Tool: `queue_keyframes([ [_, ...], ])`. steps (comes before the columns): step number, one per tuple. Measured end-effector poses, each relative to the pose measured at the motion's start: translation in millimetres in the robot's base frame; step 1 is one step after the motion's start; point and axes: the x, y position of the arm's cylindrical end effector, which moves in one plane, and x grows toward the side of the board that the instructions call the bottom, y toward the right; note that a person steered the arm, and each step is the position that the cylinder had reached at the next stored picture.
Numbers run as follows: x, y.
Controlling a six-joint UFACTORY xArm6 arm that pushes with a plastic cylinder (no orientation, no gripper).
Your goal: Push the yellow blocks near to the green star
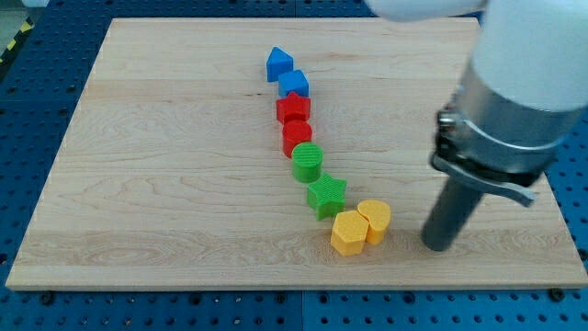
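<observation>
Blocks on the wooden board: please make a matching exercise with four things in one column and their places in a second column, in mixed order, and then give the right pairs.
Things:
1. green star
2. my tip
3. green cylinder
4. upper blue block

Places:
A. at the top end of the row of blocks
B. just above the green star, below the red blocks
C. to the view's right of the two yellow blocks, apart from them
D. next to the two yellow blocks, at their upper left

Right pairs: 1-D, 2-C, 3-B, 4-A
</observation>
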Motion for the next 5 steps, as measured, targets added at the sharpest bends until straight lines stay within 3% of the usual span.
queue_keyframes([
  [1,3.4,21.8],
  [2,3.4,7.4],
  [5,3.5,-97.0],
])
